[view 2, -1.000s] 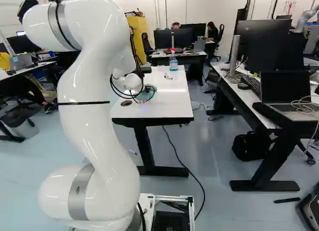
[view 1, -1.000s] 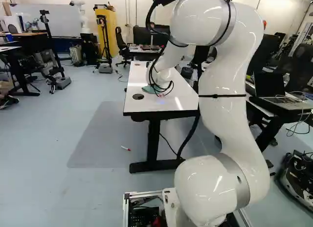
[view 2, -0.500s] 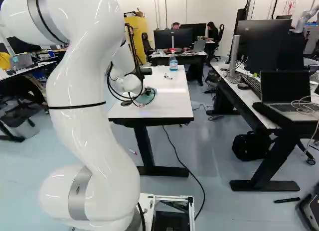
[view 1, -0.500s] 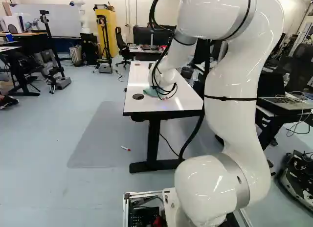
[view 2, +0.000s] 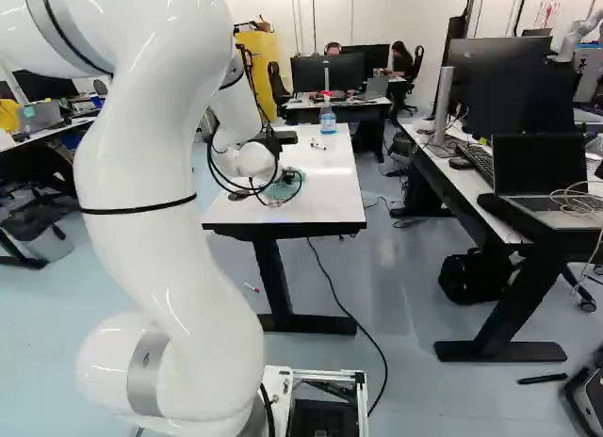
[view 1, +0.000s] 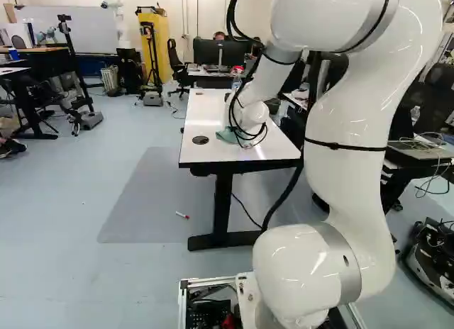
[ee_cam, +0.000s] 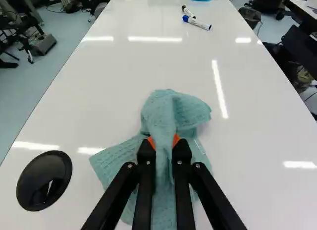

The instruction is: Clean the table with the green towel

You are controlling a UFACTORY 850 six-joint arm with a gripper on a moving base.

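Yes — gripper (view 1: 245, 139) angled down, fingers pinching the green towel (ee_cam: 166, 116).

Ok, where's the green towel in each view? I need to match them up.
Left base view: towel, near half of the white table, left of the arm's wrist.
Right base view: towel, just below and right of that wrist.
Wrist view: towel, gripped by the end effector.
Shared landmark: bottle farther along the table.
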